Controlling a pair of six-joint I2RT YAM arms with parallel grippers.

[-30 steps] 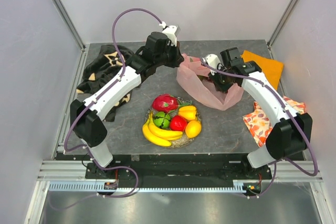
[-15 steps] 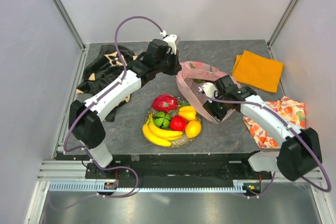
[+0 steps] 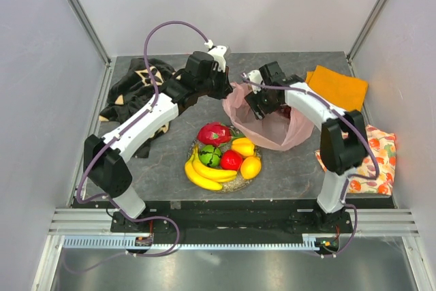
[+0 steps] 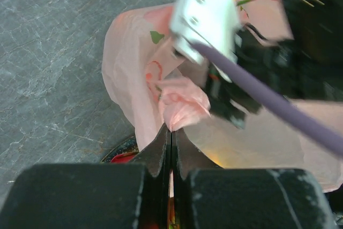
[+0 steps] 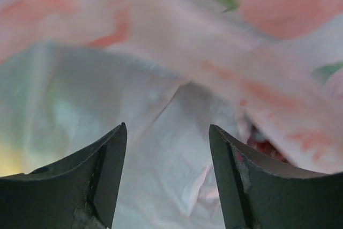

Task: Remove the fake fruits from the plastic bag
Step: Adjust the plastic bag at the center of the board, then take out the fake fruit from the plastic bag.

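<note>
The pink plastic bag [image 3: 276, 127] lies behind and right of the round plate [image 3: 238, 183]. My left gripper [image 3: 223, 88] is shut on a bunched fold of the bag's left rim [image 4: 179, 108] and holds it up. My right gripper [image 3: 263, 105] is open at the bag's mouth. In the right wrist view its jaws [image 5: 167, 132] stand wide apart with only crinkled bag film [image 5: 155, 100] between them. On the plate lie the dragon fruit [image 3: 213, 132], green ball [image 3: 209, 156], red apple [image 3: 231, 160], banana bunch [image 3: 203, 174] and two yellow-orange pieces [image 3: 251, 167]. Dark red grapes show in the bag.
An orange cloth [image 3: 338, 86] lies at the back right. A floral cloth [image 3: 375, 168] lies under the right arm at the right edge. A dark patterned cloth [image 3: 133, 90] lies at the back left. Frame posts and walls close the table in.
My right arm has swung from the bag's near side up to its back-left mouth, close to the left gripper. The bag has shifted and reshaped. The left gripper has kept its hold.
</note>
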